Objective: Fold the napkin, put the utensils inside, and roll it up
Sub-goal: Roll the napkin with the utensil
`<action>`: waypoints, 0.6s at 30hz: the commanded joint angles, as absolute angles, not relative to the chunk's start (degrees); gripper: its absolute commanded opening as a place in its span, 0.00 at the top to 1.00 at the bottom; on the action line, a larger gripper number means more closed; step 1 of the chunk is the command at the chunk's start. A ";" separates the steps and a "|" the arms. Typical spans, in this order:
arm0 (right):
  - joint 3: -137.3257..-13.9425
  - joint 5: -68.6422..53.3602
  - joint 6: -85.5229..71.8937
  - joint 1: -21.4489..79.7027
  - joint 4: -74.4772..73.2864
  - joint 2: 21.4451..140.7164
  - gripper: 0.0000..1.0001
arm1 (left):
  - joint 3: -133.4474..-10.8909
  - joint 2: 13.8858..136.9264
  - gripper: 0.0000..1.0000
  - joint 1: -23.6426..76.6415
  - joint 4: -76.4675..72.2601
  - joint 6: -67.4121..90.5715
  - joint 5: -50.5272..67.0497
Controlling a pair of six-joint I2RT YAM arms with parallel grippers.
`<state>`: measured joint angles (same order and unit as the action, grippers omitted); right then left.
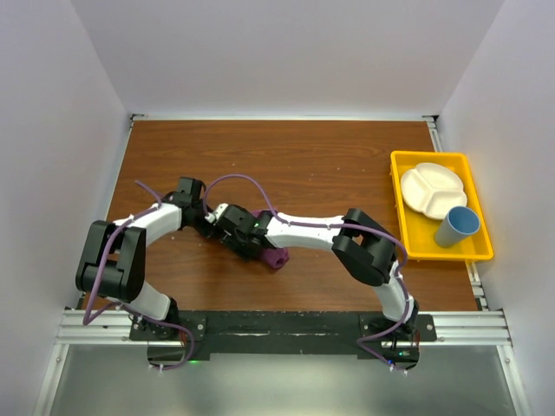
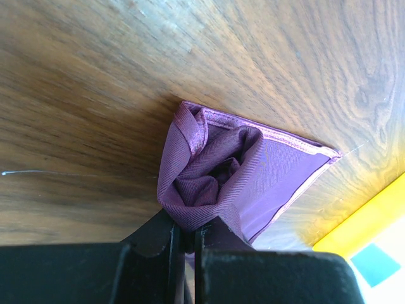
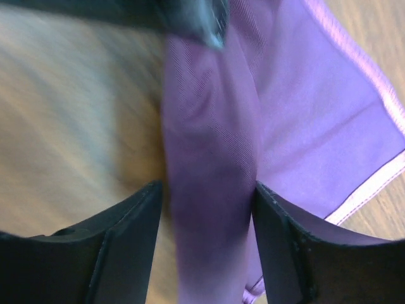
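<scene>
The plum-purple napkin [image 1: 276, 257] lies rolled into a tube on the wooden table, mostly hidden under my right wrist in the top view. In the left wrist view the roll's end [image 2: 212, 174] shows as a spiral, with a flat hemmed flap lying to its right. My left gripper [image 2: 188, 237] is shut on that end of the cloth; in the top view it [image 1: 212, 222] sits at the roll's left end. My right gripper [image 3: 209, 202] straddles the roll [image 3: 212, 152], jaws closing from both sides; it shows from above [image 1: 251, 245]. No utensils are visible.
A yellow tray [image 1: 408, 238] stands at the table's right edge with a white divided plate [image 1: 431, 189] and a blue cup [image 1: 457, 225] in it. Its corner also shows in the left wrist view [image 2: 370, 212]. White walls enclose the table.
</scene>
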<state>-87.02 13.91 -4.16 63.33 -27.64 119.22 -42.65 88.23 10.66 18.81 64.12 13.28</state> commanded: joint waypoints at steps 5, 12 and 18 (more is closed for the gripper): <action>-80.69 18.81 -4.39 63.37 -21.18 119.18 0.76 | -44.82 90.08 1.00 10.72 21.80 65.48 14.06; -79.28 0.03 -8.08 57.41 -20.13 118.57 1.00 | -49.04 88.51 0.53 8.62 21.10 50.85 11.35; -76.73 -34.32 -16.85 45.90 -13.10 120.49 1.00 | -50.63 81.66 0.34 8.35 18.46 38.51 9.40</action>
